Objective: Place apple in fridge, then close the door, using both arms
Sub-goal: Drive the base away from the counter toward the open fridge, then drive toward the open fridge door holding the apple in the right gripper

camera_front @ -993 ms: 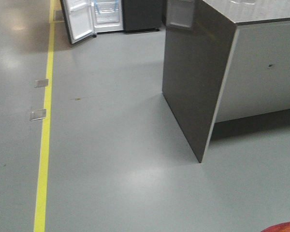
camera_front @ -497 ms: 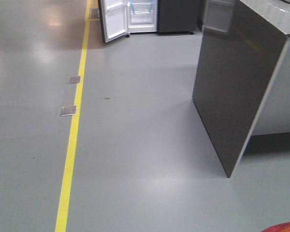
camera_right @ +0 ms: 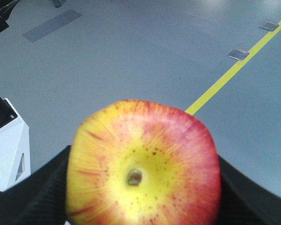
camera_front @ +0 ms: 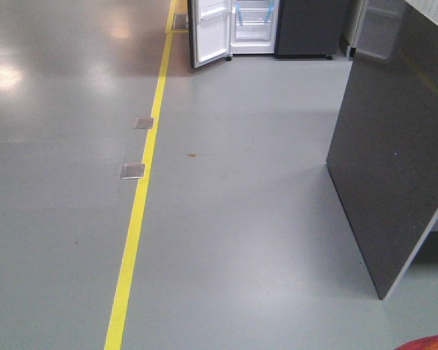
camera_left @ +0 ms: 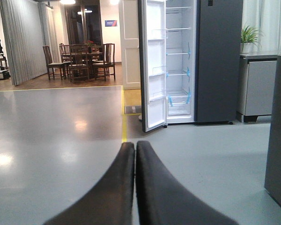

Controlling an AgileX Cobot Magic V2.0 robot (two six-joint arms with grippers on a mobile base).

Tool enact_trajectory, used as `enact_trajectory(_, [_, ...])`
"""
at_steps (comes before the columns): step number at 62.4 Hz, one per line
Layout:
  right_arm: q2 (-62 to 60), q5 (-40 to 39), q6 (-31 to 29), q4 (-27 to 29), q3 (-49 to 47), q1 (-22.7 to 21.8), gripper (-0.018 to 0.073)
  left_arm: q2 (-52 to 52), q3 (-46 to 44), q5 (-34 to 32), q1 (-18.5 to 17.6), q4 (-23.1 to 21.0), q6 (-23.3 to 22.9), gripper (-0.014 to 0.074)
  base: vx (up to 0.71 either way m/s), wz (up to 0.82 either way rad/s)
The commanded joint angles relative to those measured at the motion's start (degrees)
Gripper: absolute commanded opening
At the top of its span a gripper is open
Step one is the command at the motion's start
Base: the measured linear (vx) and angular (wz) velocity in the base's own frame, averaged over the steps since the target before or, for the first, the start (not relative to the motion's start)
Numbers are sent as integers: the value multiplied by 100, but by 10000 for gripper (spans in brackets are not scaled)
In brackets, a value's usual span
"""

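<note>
The floor (camera_front: 241, 240) filled most of the front view: smooth grey, slightly glossy, with soft glare patches. A flat dark panel (camera_front: 394, 160) stood upright along the right edge. The fridge (camera_left: 180, 56) sat far off, top centre, well apart from the robot. It was dark outside and white inside, with glass shelves (camera_left: 178, 73) edged in blue. Its door (camera_left: 152, 70) hung open to the left, showing a white lining with clear bins. A yellow line (camera_front: 135, 226) ran up the floor toward it.

The left claw (camera_left: 135, 152) was pressed together at the bottom of its view, with nothing between its matte black fingers. The right claw (camera_right: 143, 201) held the apple (camera_right: 143, 164), which filled the lower middle of that view, stem end toward the camera.

The apple was round, firm and waxy-skinned, red over yellow streaks. It was probably light but slick, and it would likely bruise under hard pressure. Gripping across its widest part, as here, looked the soundest hold.
</note>
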Motion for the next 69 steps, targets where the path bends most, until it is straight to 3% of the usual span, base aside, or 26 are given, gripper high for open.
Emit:
enact_trajectory(1, [61,-412,-24,140,-153,0,395,-84,121,-420,3,-15,-18,-6,19,8])
enact_trajectory(69, [61,-412,-24,140,-153,0,395,-84,121,-420,3,-15,-18,-6,23,1])
